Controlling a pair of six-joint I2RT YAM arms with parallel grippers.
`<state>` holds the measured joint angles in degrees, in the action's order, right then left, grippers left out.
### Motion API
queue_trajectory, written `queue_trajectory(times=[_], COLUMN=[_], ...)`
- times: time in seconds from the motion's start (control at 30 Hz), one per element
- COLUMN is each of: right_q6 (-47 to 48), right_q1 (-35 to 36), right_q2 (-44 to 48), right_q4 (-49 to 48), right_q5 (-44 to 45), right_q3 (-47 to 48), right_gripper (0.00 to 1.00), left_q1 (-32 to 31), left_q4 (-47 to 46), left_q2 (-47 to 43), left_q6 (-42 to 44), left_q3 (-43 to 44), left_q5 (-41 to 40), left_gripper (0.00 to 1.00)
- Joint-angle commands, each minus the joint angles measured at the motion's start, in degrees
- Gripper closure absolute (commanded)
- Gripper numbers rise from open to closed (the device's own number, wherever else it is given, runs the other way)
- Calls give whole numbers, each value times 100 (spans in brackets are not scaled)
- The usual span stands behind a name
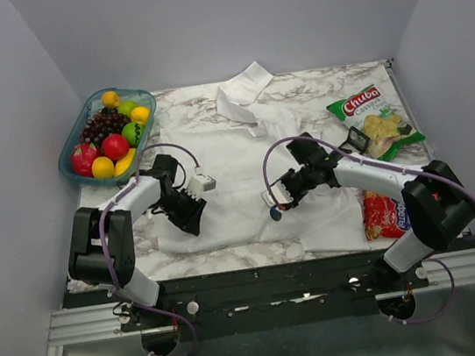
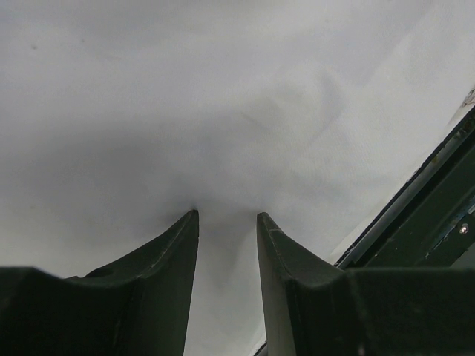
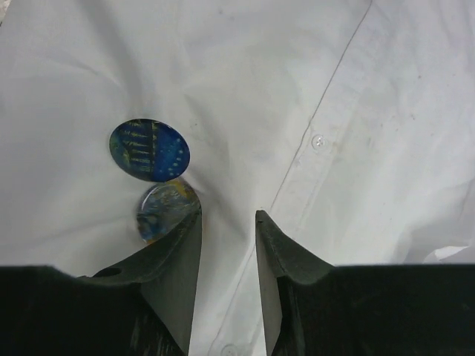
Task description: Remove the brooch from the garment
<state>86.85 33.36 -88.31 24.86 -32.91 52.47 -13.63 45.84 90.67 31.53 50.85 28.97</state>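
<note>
The left tool [image 2: 227, 215], narrow, presses on the white shirt [image 2: 223, 111], its grip on the cloth unclear, while the right tool [image 3: 228, 213], narrow and empty, lines up on the blue brooch [image 3: 149, 150] just ahead-left of its fingertips; grasping probably needs a leftward shift.

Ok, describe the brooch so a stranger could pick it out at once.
Find the white shirt spread across the marble table. Near its lower middle, by the right gripper, sits the brooch: a small round dark-blue disc, unlike the white buttons nearby.
</note>
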Motion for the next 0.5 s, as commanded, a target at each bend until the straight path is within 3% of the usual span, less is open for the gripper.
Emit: queue_trajectory(times=[0.0, 0.23, 0.37, 0.47], right_q6=[-133, -396, 278, 298], right_q1=[-14, -58, -76, -67], right_q2=[-212, -301, -195, -300], right_q4=[88, 474, 827, 818], right_q5=[-286, -163, -93, -14], right_q3=[202, 527, 273, 132], right_gripper=[59, 63, 52, 49], left_q1=[9, 9, 9, 9], left_q4=[-129, 56, -93, -58], left_q2=[56, -49, -164, -24], left_q6=[-15, -112, -164, -200], left_q3=[241, 566, 610, 741], left_q5=[-50, 223, 302, 293], left_gripper=[54, 53, 53, 52])
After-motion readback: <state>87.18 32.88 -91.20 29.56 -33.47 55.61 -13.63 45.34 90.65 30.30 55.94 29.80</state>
